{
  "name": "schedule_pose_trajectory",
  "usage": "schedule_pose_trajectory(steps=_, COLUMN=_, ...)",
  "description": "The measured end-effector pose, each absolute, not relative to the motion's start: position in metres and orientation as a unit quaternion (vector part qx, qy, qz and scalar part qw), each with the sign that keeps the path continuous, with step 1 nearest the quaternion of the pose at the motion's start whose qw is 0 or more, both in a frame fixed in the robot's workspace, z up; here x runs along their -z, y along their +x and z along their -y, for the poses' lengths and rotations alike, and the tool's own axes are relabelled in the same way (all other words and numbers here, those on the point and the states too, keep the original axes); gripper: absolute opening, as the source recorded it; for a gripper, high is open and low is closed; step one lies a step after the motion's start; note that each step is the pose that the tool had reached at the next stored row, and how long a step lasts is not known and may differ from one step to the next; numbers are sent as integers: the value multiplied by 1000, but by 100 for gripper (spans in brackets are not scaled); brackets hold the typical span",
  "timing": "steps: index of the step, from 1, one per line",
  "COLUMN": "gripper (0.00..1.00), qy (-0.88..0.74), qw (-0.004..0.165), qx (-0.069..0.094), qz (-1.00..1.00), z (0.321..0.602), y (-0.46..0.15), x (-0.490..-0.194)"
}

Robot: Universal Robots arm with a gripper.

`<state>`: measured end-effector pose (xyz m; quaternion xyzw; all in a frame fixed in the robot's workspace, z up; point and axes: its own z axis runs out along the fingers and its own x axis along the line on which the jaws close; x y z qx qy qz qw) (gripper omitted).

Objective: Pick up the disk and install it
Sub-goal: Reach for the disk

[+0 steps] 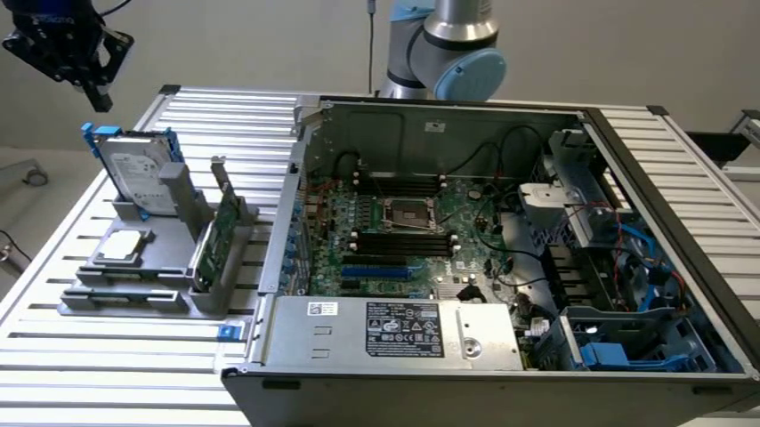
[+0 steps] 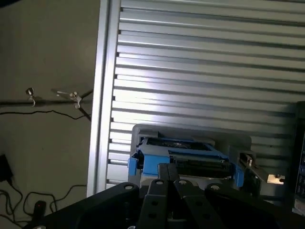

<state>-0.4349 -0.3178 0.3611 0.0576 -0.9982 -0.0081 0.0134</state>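
Note:
The disk (image 1: 133, 171), a silver-grey drive with a white label in a blue carrier, stands on edge in the grey holder (image 1: 149, 267) at the exterior view's left. My gripper (image 1: 98, 96) hangs in the air above the disk's upper corner, apart from it, fingers together and holding nothing. In the wrist view the shut fingers (image 2: 167, 183) point down at the disk (image 2: 183, 160), seen edge-on with its blue frame.
The open computer case (image 1: 499, 258) with motherboard and cables fills the middle and the exterior view's right. A green circuit card (image 1: 214, 236) and a small silver chip (image 1: 124, 245) share the holder. The ribbed metal table (image 1: 214, 116) drops off just left of the holder.

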Motion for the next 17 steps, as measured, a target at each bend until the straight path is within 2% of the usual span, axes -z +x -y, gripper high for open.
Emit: schedule_pose_trajectory(steps=17, gripper=11, qy=210, qw=15, qx=9, qz=977, z=318, y=-435, x=-360)
